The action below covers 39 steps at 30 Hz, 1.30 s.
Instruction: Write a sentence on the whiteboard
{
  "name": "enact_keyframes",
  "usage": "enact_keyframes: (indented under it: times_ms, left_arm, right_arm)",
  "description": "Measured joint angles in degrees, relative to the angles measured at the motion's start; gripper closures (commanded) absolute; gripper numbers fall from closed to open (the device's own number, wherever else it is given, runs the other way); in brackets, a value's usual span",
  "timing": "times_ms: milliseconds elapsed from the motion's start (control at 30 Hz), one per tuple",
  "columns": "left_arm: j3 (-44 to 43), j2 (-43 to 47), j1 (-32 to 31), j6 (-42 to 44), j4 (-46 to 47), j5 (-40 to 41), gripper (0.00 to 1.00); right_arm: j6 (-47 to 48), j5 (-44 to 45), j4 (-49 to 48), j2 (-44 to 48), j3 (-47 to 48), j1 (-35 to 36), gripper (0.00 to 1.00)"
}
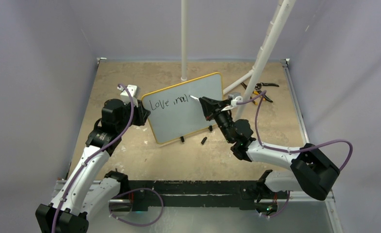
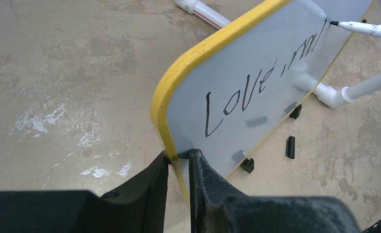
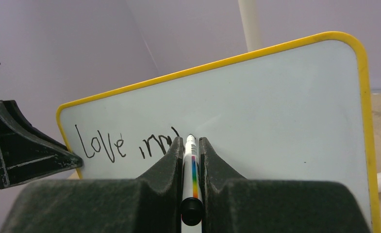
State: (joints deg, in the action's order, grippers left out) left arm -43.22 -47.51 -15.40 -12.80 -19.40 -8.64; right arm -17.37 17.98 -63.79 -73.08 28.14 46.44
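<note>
The whiteboard has a yellow frame and stands tilted on small black feet; black writing reads "Love" plus part of a second word. My left gripper is shut on the whiteboard's left edge. My right gripper is shut on a white marker with a rainbow stripe. The marker's tip touches the board at the end of the writing. The board also fills the right wrist view.
A black marker cap lies on the tan table in front of the board, also in the left wrist view. White pipe poles rise behind the board. Pliers lie at the back right.
</note>
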Motion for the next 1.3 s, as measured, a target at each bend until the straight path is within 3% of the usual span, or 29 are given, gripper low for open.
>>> enact_keyframes:
  times_ms: [900, 1300]
  left_arm:
    - [0.0, 0.0, 0.0, 0.0, 0.0, 0.0, 0.89]
    - [0.0, 0.0, 0.0, 0.0, 0.0, -0.1, 0.89]
  right_arm:
    - [-1.5, -2.4, 0.0, -0.4, -0.9, 0.0, 1.0]
    - [-2.1, 1.0, 1.3, 1.3, -2.1, 0.0, 1.0]
